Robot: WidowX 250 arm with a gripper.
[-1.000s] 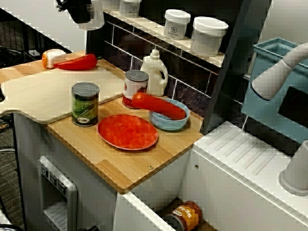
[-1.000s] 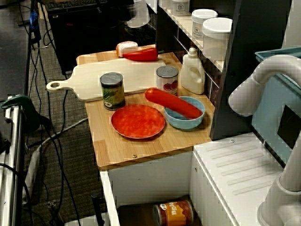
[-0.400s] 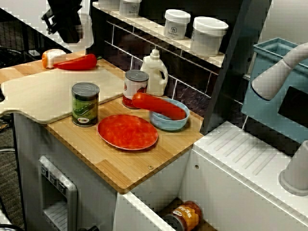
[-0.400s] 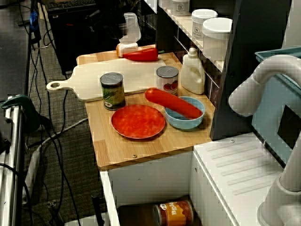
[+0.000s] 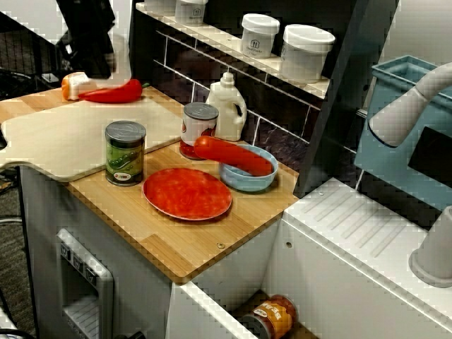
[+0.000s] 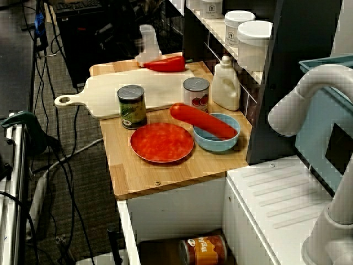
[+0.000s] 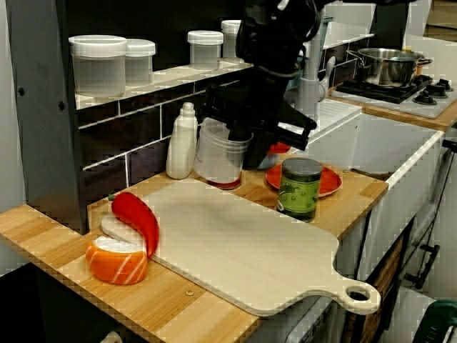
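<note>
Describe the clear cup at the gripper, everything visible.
The clear cup looks like a translucent, colourless plastic tumbler, wider at the rim than at the base, upright and apparently empty. The black gripper grips it near the rim. It hangs in the air above the counter's end, near the salmon piece and the red pepper, touching nothing else. Two views show it blurred.

Even indoor light, slightly pixelated edges

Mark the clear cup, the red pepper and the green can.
clear cup [image 7: 218, 153], end view, on its side wall.
red pepper [image 5: 113, 92], front view, on its middle.
green can [image 5: 126, 159], front view, on its label.
</note>
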